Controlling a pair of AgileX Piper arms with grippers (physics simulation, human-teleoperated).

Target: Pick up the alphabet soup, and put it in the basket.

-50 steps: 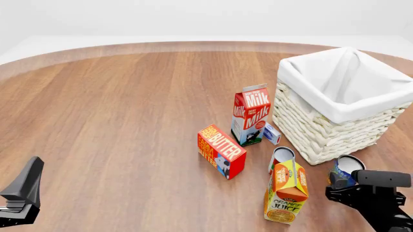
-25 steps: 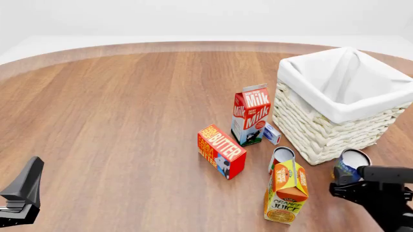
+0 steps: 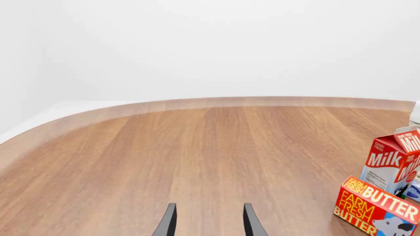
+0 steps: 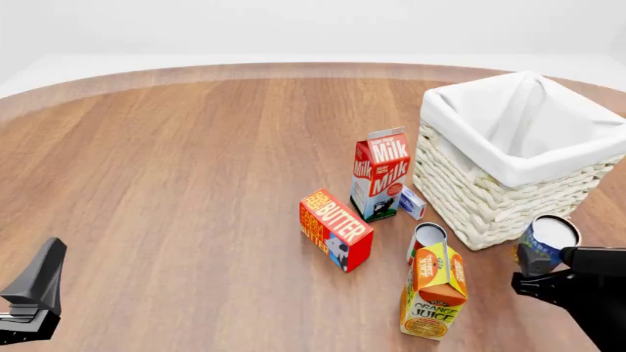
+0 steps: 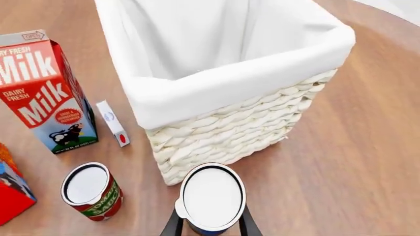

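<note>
The alphabet soup, a blue-labelled can with a pale top, is held in my right gripper above the table, just in front of the basket's near right corner. In the right wrist view the can sits between the fingers of that gripper, with its top facing the camera. The basket, woven cream wicker with a white lining, stands at the right; it also shows in the right wrist view. My left gripper is open and empty at the near left; the left wrist view shows its gripper over bare wood.
A milk carton, a butter box, a small white box, a red-and-white can and an orange juice carton stand left of the basket. The can and the milk also show in the right wrist view.
My right gripper has risen and moved right with the alphabet soup, toward the basket. The left arm has not moved.
</note>
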